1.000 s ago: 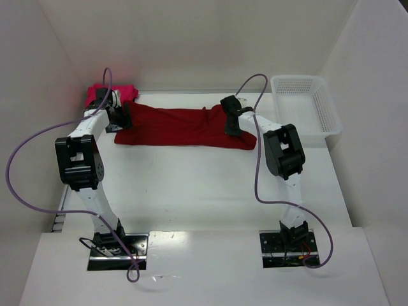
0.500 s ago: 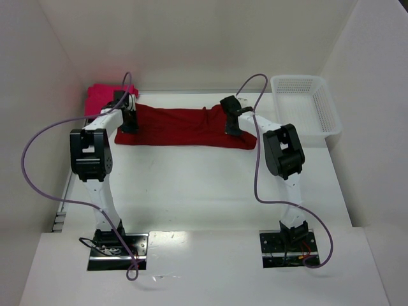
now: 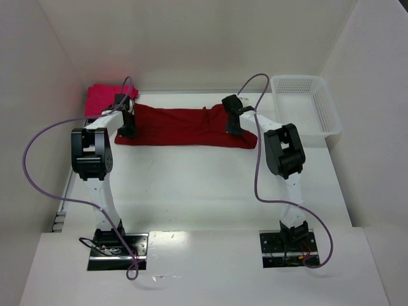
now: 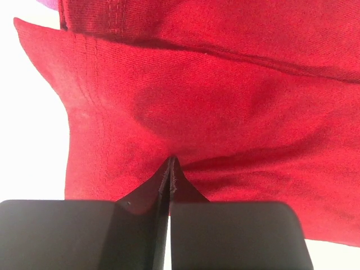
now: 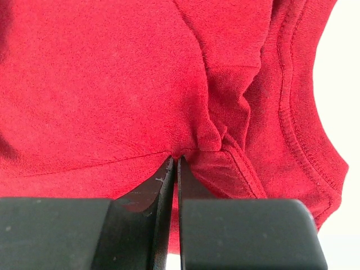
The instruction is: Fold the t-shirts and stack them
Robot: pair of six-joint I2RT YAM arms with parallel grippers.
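Top external view: the red t-shirt (image 3: 185,126) lies flat at the far side of the table (image 3: 204,185), long axis left-right, collar to the right. The left tool (image 3: 126,129) and right tool (image 3: 234,129) are each clamped on its cloth. The pink t-shirt (image 3: 102,95) sits far left.

I have both arms reaching toward twelve o'clock, bent at the elbow. My left gripper (image 3: 125,122) sits at about ten o'clock and my right gripper (image 3: 233,122) near one. Each has its jaws pinched together on a fold of the crimson t-shirt (image 3: 182,126).
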